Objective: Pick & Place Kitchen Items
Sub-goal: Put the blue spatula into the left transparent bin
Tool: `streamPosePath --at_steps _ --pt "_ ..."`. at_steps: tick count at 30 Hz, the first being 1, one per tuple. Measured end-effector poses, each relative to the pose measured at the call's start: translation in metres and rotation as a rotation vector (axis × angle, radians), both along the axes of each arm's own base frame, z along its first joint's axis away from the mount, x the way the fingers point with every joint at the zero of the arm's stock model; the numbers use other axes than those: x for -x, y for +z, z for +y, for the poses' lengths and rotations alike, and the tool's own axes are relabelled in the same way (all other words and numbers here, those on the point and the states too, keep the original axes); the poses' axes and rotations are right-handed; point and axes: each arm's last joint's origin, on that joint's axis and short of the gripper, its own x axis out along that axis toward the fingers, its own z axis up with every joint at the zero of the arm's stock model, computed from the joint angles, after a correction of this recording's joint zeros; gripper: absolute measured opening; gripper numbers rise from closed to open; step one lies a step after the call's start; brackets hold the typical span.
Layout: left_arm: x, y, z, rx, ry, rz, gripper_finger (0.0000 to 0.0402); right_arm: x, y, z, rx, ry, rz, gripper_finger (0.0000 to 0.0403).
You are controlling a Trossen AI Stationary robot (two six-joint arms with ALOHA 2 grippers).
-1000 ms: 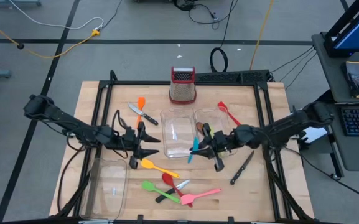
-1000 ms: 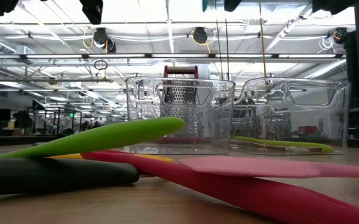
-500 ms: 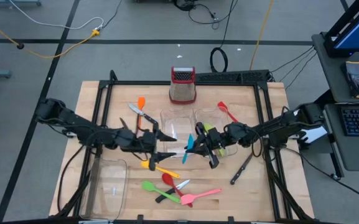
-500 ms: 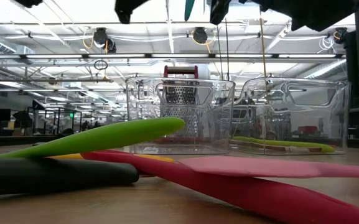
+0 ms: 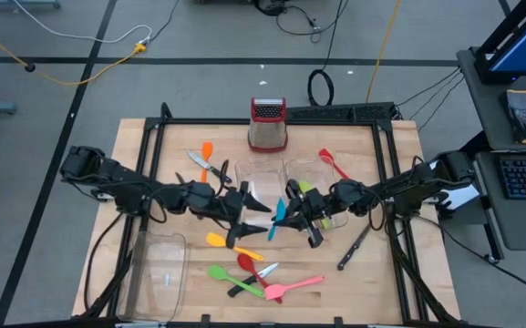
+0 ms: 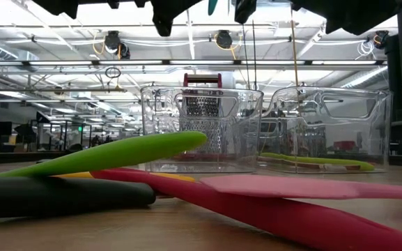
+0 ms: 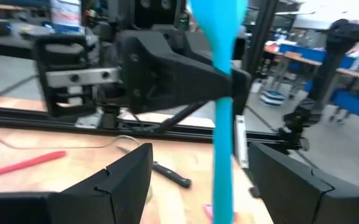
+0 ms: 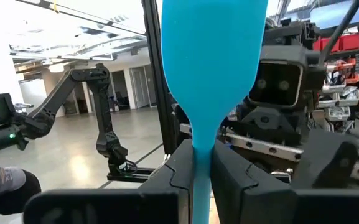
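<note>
My right gripper (image 5: 292,215) is shut on a blue spatula (image 5: 275,219) and holds it above the table's middle, near the clear trays. My left gripper (image 5: 249,217) faces it from the left, level and open. In the left wrist view the blue spatula (image 7: 221,124) stands in the gap just ahead of my left gripper's (image 7: 199,155) two fingers; I see no touch. Other kitchen items lie flat on the wood: a yellow spoon (image 5: 226,242), a green spatula (image 5: 224,273), a red spoon (image 5: 247,264), a pink spatula (image 5: 294,286) and an orange spatula (image 5: 207,150). My right gripper (image 8: 202,177) pinches the blue spatula's handle (image 8: 201,158) just below the wide blade (image 8: 213,56), between its two fingers. The fingers come about level from the table's right and lie across the handle. The spatula is lifted clear, nearly upright, blade up, and its free handle end (image 7: 223,199) hangs below.
Two clear trays (image 5: 261,187) (image 5: 310,175) stand just beyond the grippers, and a third (image 5: 158,273) sits at the near left. A metal grater (image 5: 268,125) stands at the far edge. A black-handled knife (image 5: 354,246) and a red spatula (image 5: 334,164) lie on the right.
My left gripper has travelled level toward the table's right, up to the blue spatula. My right gripper has shifted a little toward the left with the spatula, which stays lifted.
</note>
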Motion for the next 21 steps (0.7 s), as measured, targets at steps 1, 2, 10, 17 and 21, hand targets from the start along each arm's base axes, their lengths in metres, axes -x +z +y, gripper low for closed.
streamPosePath --at_steps 1,2,10,17,21 --pt "0.000 0.000 0.000 0.003 -0.010 0.002 0.0271 0.000 0.000 -0.001 0.000 -0.002 -0.002 0.0021" --pt "0.000 0.000 0.000 0.005 -0.017 0.002 0.0271 0.000 0.000 -0.001 0.001 -0.005 -0.003 0.0021" --pt "-0.014 -0.007 0.001 0.007 -0.058 0.004 0.0271 0.000 0.000 -0.002 0.001 -0.009 -0.005 0.0021" --pt "-0.036 -0.003 0.001 0.008 -0.169 -0.004 0.0271 -0.001 -0.002 -0.002 0.004 -0.008 0.016 0.0021" --pt "-0.038 -0.006 0.001 0.018 -0.187 0.061 0.0254 -0.001 -0.002 -0.002 0.004 -0.007 0.017 0.0021"
